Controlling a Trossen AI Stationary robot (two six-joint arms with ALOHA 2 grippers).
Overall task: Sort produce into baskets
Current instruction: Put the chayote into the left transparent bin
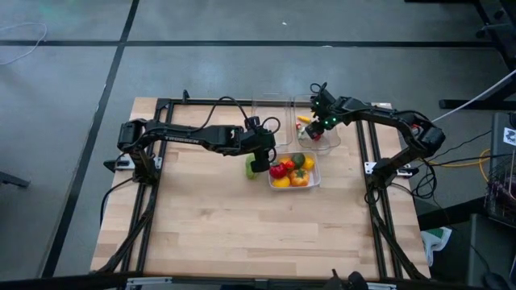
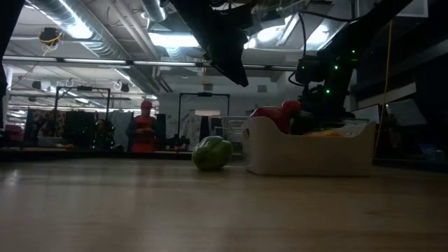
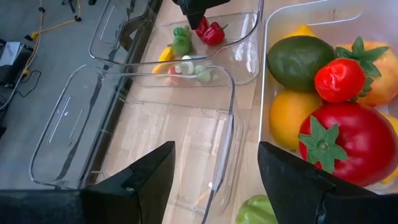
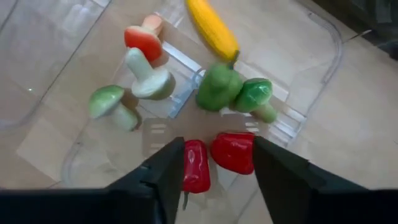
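Wooden slats made up the table (image 1: 210,217), and three tubs sat toward its far edge. From where I stood, the right tool (image 4: 217,163) hung just above the clear tub (image 4: 323,74) that held small vegetables, its jaws parted around two red peppers (image 4: 233,151) lying on the tub floor, nothing gripped; a yellow corn cob (image 4: 212,28) and mushrooms (image 4: 149,78) lay beside them. It looked like a drop-off just made. The left tool (image 3: 214,180) hovered with jaws moderately apart and empty, near the empty clear tub (image 3: 134,124) and beside the white tub (image 3: 270,37) crowded with a tomato (image 3: 348,140), a lemon (image 3: 292,115) and other fruit. A green piece (image 1: 251,167) lay loose on the table beside the white tub. I judged it next: the left tool would need to descend over it, close, and lift it to its tub.
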